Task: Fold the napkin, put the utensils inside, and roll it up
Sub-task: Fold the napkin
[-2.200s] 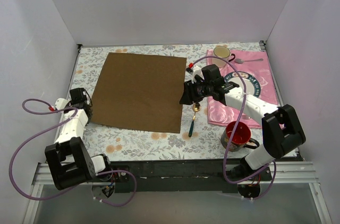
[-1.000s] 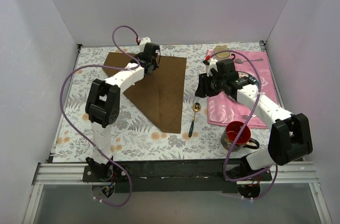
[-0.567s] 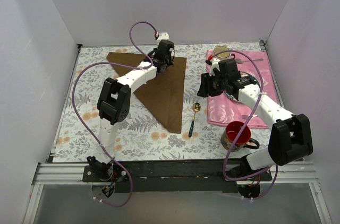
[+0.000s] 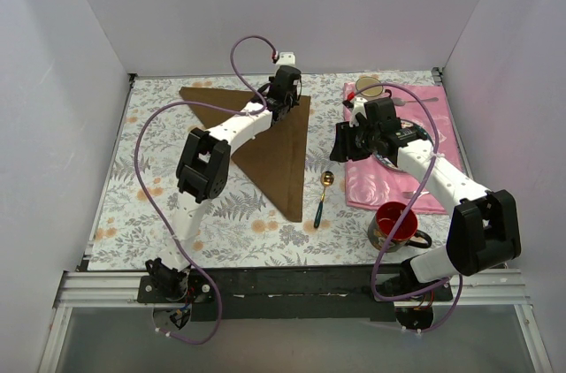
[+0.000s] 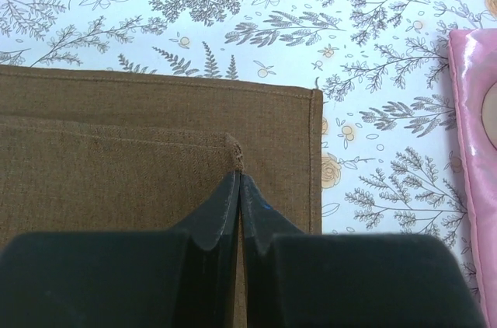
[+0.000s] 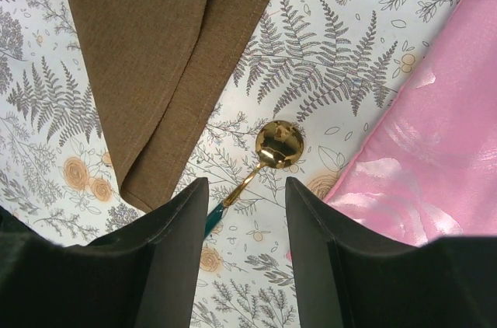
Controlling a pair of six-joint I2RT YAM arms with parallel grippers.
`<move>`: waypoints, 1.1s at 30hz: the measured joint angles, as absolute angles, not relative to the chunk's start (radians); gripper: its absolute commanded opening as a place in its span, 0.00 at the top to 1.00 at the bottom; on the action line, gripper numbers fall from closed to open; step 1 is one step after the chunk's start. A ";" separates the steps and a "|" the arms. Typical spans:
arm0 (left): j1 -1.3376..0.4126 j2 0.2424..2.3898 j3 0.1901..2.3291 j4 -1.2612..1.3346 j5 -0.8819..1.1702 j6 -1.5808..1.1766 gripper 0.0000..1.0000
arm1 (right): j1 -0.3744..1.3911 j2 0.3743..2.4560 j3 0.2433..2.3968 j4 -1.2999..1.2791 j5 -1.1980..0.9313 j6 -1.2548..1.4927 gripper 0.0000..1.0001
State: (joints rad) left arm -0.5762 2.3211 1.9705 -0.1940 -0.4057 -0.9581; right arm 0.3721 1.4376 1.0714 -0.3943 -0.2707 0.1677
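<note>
**A:** Where's the napkin (image 4: pixel 265 139)?
**B:** A triangle toward eleven o'clock. The left gripper (image 5: pixel 239 180) pinches its corner at one o'clock, apparently finishing the fold.
**A:** The spoon (image 4: pixel 322 198)?
**B:** At its four o'clock, below the right gripper (image 6: pixel 247 196), jaws parted and empty.

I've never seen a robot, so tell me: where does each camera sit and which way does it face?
Top: fixed above and behind, looking down on the table; the left arm and right arm show whole.
Left wrist: on the left arm, looking along the shut left tool pinching the napkin corner.
Right wrist: on the right arm, looking down past the open right tool at the spoon.
Shared: all three show the napkin.
</note>
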 measured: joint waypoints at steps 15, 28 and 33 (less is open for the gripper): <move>-0.580 2.433 2.127 -0.150 -0.409 -0.915 1.00 | 0.372 1.454 1.071 -0.393 -0.292 0.168 0.47; -0.580 2.477 2.131 -0.123 -0.409 -0.894 1.00 | 0.372 1.481 1.071 -0.390 -0.302 0.172 0.47; -0.582 2.480 2.140 -0.103 -0.408 -0.894 1.00 | 0.372 1.486 1.071 -0.390 -0.303 0.173 0.47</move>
